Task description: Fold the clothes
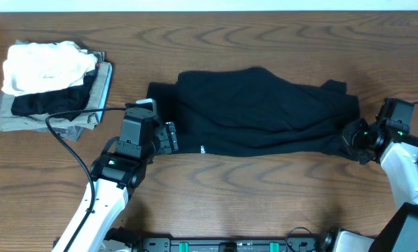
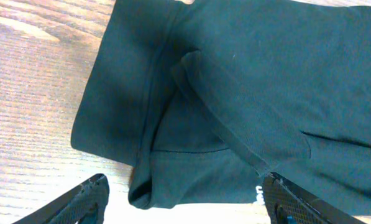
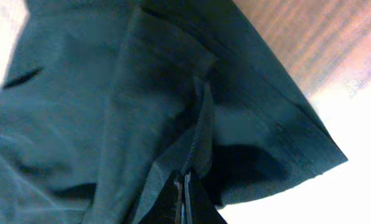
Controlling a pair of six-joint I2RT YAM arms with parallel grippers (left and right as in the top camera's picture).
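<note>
Since this soft black T-shirt (image 1: 258, 112) should sag, my right gripper (image 3: 184, 186) pinches its three-o'clock hem, my left gripper (image 2: 188, 198) jaws spread at nine.

The left tool (image 1: 172, 137) is held raised with its jaws spread wide; the right tool (image 1: 350, 133) is clamped shut on the black T-shirt (image 1: 258, 112), wrist turned inward.
</note>
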